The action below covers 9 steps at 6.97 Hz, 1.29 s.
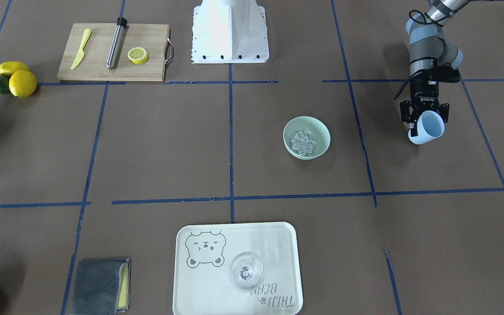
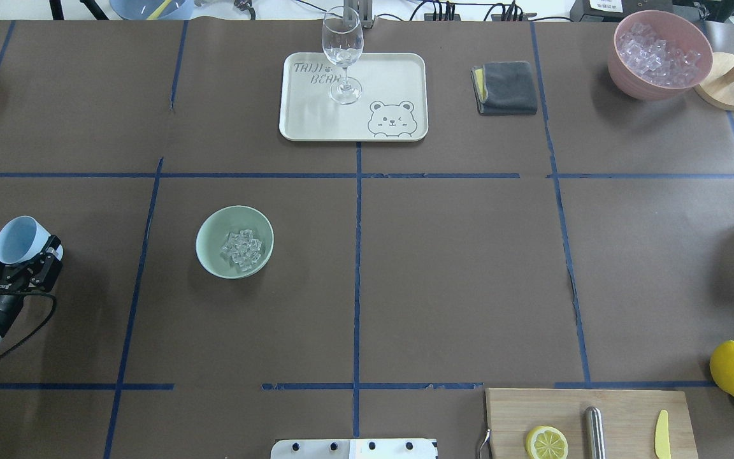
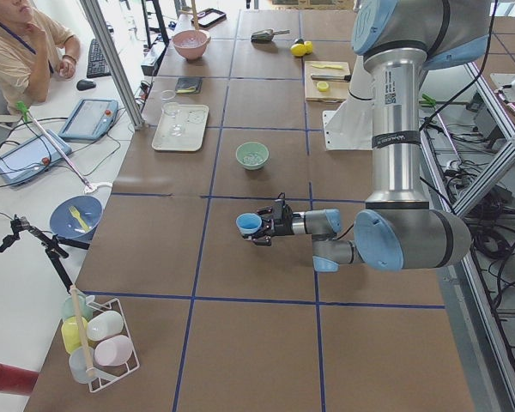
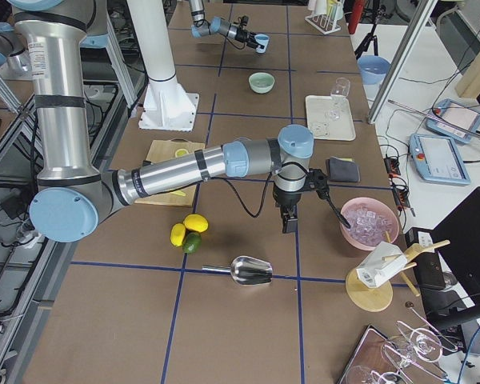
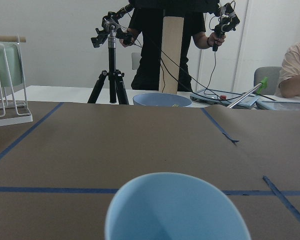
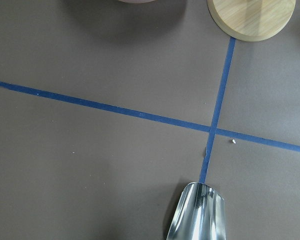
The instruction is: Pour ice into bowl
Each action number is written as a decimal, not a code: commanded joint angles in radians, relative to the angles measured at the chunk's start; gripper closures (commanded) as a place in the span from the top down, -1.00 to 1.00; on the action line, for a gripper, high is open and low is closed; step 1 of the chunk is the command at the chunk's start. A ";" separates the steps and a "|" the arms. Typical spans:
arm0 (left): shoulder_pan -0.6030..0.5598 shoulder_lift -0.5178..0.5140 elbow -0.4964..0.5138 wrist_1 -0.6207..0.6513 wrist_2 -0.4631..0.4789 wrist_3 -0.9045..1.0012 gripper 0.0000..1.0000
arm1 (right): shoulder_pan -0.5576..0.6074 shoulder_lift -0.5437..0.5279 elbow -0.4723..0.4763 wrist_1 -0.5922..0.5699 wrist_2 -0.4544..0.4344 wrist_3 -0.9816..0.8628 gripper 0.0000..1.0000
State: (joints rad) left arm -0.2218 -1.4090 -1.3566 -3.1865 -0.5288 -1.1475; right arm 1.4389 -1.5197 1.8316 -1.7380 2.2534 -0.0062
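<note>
The pale mint-green bowl (image 1: 322, 132) (image 2: 209, 233) stands on the brown table with a heap of small clear ice cubes (image 1: 303, 142) (image 2: 243, 247) inside it. My left gripper (image 1: 425, 120) (image 2: 23, 258) is shut on a light blue cup (image 1: 430, 127) (image 2: 15, 238), held tilted above the table, well to the left of the bowl and apart from it. In the left wrist view the cup (image 5: 176, 210) looks empty inside. My right gripper (image 4: 289, 221) hangs over the table near the pink bowl; I cannot tell whether it is open or shut.
A cream tray (image 2: 399, 70) holds a wine glass (image 2: 342, 57). A grey cloth (image 2: 505, 87) and a pink bowl of ice (image 2: 659, 54) stand at the far right. A cutting board (image 2: 571, 405), lemons (image 2: 733, 368) and a metal scoop (image 6: 200, 212) lie near the right arm.
</note>
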 commanded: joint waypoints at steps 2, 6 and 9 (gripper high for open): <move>0.007 0.001 0.013 -0.001 0.001 0.002 -0.22 | 0.000 0.000 0.000 0.000 0.000 -0.002 1.00; 0.005 0.002 0.010 -0.013 -0.007 0.011 1.00 | 0.000 0.003 0.000 0.000 0.000 0.000 1.00; -0.002 0.022 -0.072 -0.032 -0.080 0.091 1.00 | 0.000 0.003 0.000 0.000 0.000 -0.002 1.00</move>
State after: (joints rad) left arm -0.2197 -1.3945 -1.3802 -3.2090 -0.5791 -1.1123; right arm 1.4389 -1.5172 1.8310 -1.7380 2.2534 -0.0072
